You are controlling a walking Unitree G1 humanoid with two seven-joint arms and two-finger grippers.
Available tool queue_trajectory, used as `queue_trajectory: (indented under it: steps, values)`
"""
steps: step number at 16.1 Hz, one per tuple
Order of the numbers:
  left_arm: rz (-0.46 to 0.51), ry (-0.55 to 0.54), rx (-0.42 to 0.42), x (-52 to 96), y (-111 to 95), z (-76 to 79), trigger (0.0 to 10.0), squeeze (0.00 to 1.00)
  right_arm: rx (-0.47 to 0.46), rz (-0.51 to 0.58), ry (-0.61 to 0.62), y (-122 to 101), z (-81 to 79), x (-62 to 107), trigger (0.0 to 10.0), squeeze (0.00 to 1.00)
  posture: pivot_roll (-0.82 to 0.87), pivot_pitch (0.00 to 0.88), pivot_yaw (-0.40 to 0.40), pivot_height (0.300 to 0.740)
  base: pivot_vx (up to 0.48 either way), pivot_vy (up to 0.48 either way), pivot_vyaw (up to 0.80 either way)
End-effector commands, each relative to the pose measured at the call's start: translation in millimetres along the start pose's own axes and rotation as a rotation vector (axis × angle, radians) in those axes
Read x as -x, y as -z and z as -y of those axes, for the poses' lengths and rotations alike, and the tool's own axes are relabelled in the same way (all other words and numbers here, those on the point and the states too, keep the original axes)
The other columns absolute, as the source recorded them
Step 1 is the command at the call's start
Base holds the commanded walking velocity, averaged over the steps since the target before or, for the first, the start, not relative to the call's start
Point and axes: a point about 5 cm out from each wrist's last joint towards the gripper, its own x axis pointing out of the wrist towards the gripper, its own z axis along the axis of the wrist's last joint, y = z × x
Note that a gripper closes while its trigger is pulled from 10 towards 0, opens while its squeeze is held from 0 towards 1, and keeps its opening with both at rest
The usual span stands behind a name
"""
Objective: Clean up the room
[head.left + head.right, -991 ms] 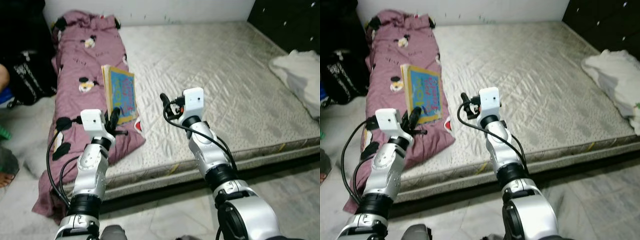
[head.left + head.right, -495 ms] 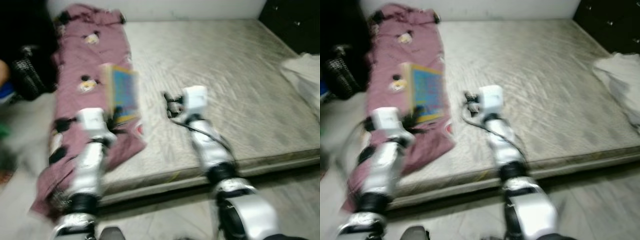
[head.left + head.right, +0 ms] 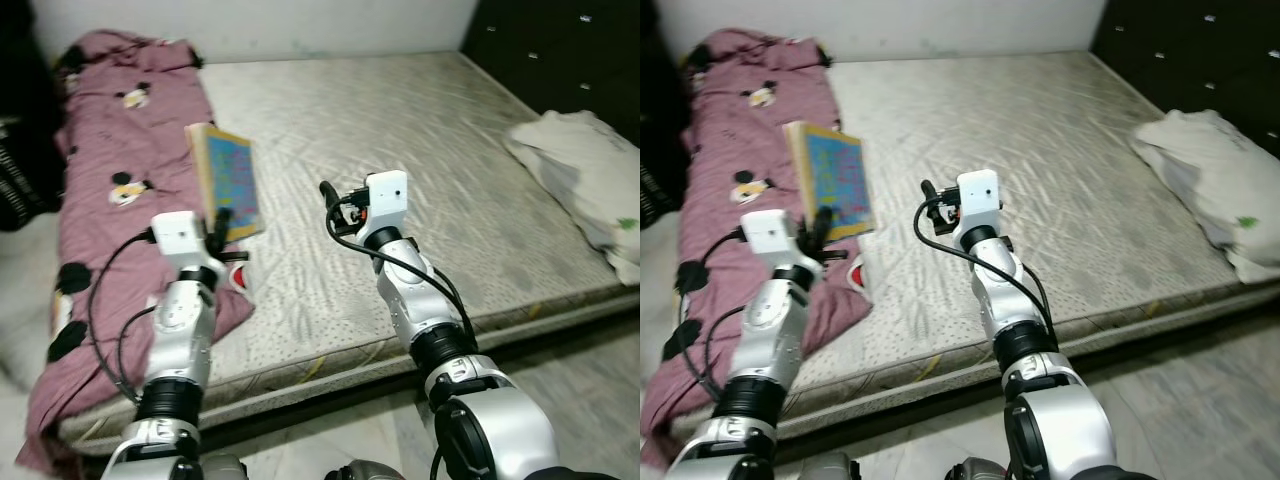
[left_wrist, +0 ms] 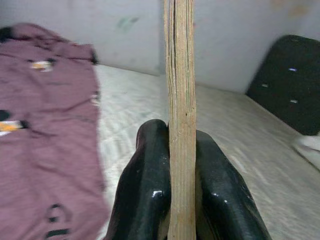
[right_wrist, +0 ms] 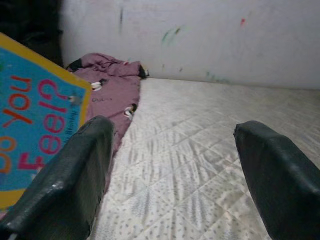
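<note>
In the left eye view, the robot stands at the edge of a bare grey mattress (image 3: 400, 130) that lies low on the floor. A purple blanket (image 3: 110, 160) with cartoon mouse prints covers the mattress on the robot's left side and hangs down over its edge. The left gripper (image 3: 222, 222) holds a children's book (image 3: 226, 183) upright above the blanket; the book has a blue cover with a yellow border. The right gripper (image 3: 330, 196) hovers over the bare mattress, just beside the book, and holds nothing. A white pillow (image 3: 585, 180) lies on the far right edge of the mattress, near a dark headboard (image 3: 560, 50).

The right eye view shows the same scene, with the book (image 3: 828, 180) standing up from the left gripper (image 3: 820, 224) and the right arm reaching over the mattress.

In the left wrist view, the two black fingers (image 4: 145, 190) are closed tight on the lower edge of the book (image 4: 180, 100), which is seen edge-on, with its pages showing.

In the right wrist view, the fingers (image 5: 70, 185) are spread wide with only the mattress (image 5: 190, 150) between them. The book cover (image 5: 30, 130) with red letters is close to one finger.
</note>
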Motion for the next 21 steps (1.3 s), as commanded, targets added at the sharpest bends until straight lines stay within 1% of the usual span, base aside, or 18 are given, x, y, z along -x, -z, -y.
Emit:
queue_trajectory:
  steps: [1, 3, 4, 5, 6, 9, 14, 15, 16, 17, 18, 19, 20, 21]
  values:
    - [0.029, 0.014, -0.048, -4.0, -7, 5.1, 10.0, 0.0, 0.038, 0.0, 0.006, -1, 2.2, -0.5, 10.0, 0.0, 0.07, 0.049, -0.064, 0.74, 0.0, 0.0, 0.0]
    - [0.03, 0.044, -0.059, -4.1, -8, 8.1, 10.0, 0.0, 0.059, 0.005, -0.004, -2, 1.2, -0.2, 10.0, 0.0, 0.07, 0.049, -0.064, 0.74, 0.0, 0.0, 0.8]
    - [0.035, 0.059, -0.039, -3.5, -7, 8.4, 10.0, 0.0, 0.047, 0.008, 0.0, -1, 1.3, -0.1, 10.0, 0.0, 0.07, 0.049, -0.064, 0.74, 0.0, 0.0, 0.8]
    - [0.034, 0.051, -0.028, -2.6, -7, 6.9, 10.0, 0.0, 0.042, 0.006, 0.002, -1, 1.3, 0.2, 10.0, 0.0, 0.07, 0.044, -0.063, 0.74, 0.0, 0.0, 0.8]
    - [0.033, 0.041, -0.047, -3.0, -7, 5.9, 10.0, 0.0, 0.044, 0.005, -0.001, -1, 0.7, 0.0, 10.0, 0.0, 0.07, 0.041, -0.063, 0.74, 0.0, 0.0, 0.8]
    - [0.03, 0.047, -0.06, -3.6, -6, 7.9, 10.0, 0.0, 0.05, 0.004, -0.006, 0, 0.2, -0.1, 10.0, 0.0, 0.07, 0.034, -0.065, 0.74, 0.0, 0.0, 0.8]
    - [0.031, 0.047, -0.063, -3.4, -5, 8.5, 10.0, 0.0, 0.053, 0.002, -0.011, 0, -0.6, -0.1, 10.0, 0.0, 0.07, 0.021, -0.063, 0.74, 0.0, 0.0, 0.8]
    - [0.028, 0.016, -0.063, -2.1, -5, 5.8, 10.0, 0.0, 0.049, 0.003, -0.01, 1, -0.1, 0.2, 10.0, 0.0, 0.07, 0.019, -0.063, 0.74, 0.0, 0.0, 0.8]
    - [0.025, -0.013, -0.064, -0.6, -4, 2.0, 10.0, 0.0, 0.038, 0.002, -0.004, 1, 0.9, 0.5, 10.0, 0.0, 0.07, 0.016, -0.064, 0.74, 0.0, 0.0, 0.0]
    - [0.032, -0.062, -0.078, 2.0, -6, -6.0, 10.0, 0.0, 0.026, 0.005, 0.008, 0, 3.8, 1.0, 10.0, 0.0, 0.07, 0.013, -0.065, 0.74, 0.0, 0.0, 0.0]
    - [0.061, -0.068, -0.108, 8.0, -11, -14.6, 10.0, 0.0, 0.035, 0.016, 0.017, -1, 9.9, 2.7, 10.0, 0.0, 0.07, 0.006, -0.067, 0.74, 0.0, 0.0, 0.0]
    - [0.08, -0.092, -0.153, 15.9, -14, -24.5, 10.0, 0.0, 0.049, 0.025, 0.03, -2, 18.4, 5.6, 10.0, 0.0, 0.07, 0.007, -0.069, 0.74, 0.0, 0.0, 0.0]
    - [0.083, -0.137, -0.168, 26.6, -15, -35.7, 10.0, 0.0, 0.064, 0.027, 0.051, -2, 30.1, 11.0, 10.0, 0.0, 0.07, 0.008, -0.069, 0.74, 0.0, 0.0, 0.0]
    - [0.082, -0.194, -0.2, 44.8, -14, -46.6, 10.0, 0.0, 0.089, 0.017, 0.085, 1, 48.3, 22.0, 10.0, 0.0, 0.07, 0.013, -0.067, 0.74, 0.0, 0.0, 0.0]
